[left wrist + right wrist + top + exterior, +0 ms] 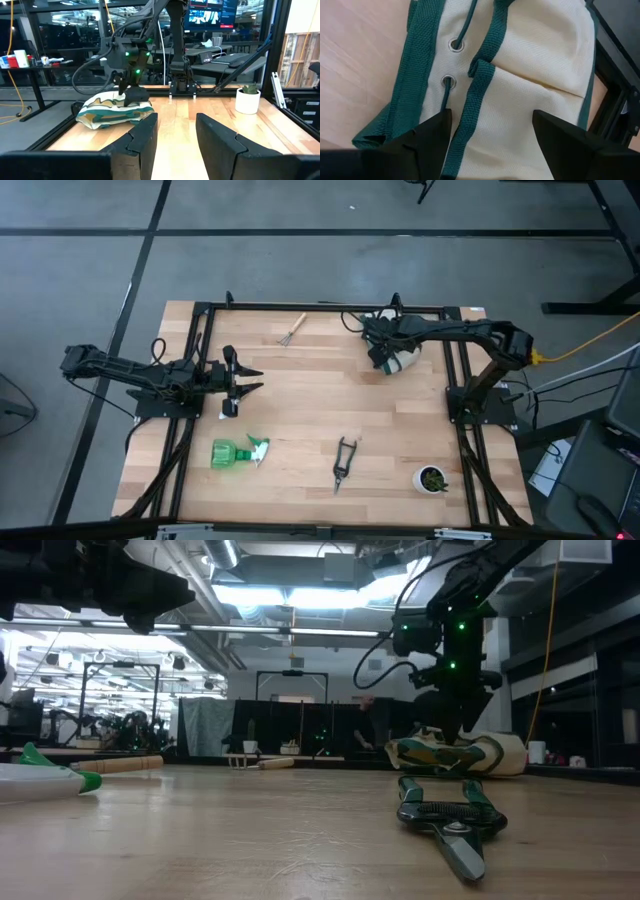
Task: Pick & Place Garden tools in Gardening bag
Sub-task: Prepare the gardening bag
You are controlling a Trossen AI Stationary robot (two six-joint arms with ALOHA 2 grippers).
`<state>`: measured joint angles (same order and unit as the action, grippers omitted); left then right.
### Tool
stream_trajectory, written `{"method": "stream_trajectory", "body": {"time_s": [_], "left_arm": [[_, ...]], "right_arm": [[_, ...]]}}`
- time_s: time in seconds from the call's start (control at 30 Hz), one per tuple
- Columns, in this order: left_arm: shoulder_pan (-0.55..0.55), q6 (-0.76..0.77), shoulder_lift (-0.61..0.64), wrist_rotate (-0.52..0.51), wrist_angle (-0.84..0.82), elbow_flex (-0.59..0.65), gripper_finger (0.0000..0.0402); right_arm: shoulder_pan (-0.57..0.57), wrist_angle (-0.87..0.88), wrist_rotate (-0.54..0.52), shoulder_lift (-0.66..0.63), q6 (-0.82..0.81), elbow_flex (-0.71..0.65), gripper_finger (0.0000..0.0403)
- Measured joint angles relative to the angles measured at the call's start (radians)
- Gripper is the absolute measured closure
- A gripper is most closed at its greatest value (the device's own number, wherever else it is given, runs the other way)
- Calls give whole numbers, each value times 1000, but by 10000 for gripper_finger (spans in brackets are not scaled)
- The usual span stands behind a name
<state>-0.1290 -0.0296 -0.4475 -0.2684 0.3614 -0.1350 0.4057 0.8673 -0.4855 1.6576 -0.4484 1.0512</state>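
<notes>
Here the bag (400,358) serves as the landmark: it lies crumpled on the desk (310,410) by the far right rim, cream canvas with dark green trim. The right hand (381,348) hangs directly over it, fingers spread apart with nothing between them; the right wrist view shows the two dark fingers (427,137) straddling a green strap and two metal eyelets on the bag (530,75). In the low view that hand (458,735) stands just above the bag (460,754).

The rake (291,329) lies to the left of the bag, near the same far rim, apart from it. The shears (343,462) lie well apart from the bag toward the near rim; in the low view the shears (447,820) are closest to the camera, blades pointing forward. The bottle (236,452) lies on its side farther left than the shears, well away from the bag, its white trigger toward the shears. A white pot (432,478) with a plant stands at the near right, well apart from the bag.

The left hand (248,379) hovers across the desk from the bag, fingers open and empty; through its own view the fingers (145,137) frame bare desk, with the bag (112,112) off to the left and the pot (248,98) off to the right. I cannot find the trowel.
</notes>
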Motion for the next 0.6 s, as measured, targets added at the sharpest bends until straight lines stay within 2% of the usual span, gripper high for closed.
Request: {"method": "stream_trajectory", "body": {"time_s": [0.1,0.2,0.6], "left_arm": [[0,0,0,0,0,0,272],[0,0,0,0,0,0,272],[0,0,0,0,0,0,272]], "right_arm": [[0,2,18,0,5,0,123],[0,8,23,0,17,0,144],[0,23,18,0,45,0,341]]}}
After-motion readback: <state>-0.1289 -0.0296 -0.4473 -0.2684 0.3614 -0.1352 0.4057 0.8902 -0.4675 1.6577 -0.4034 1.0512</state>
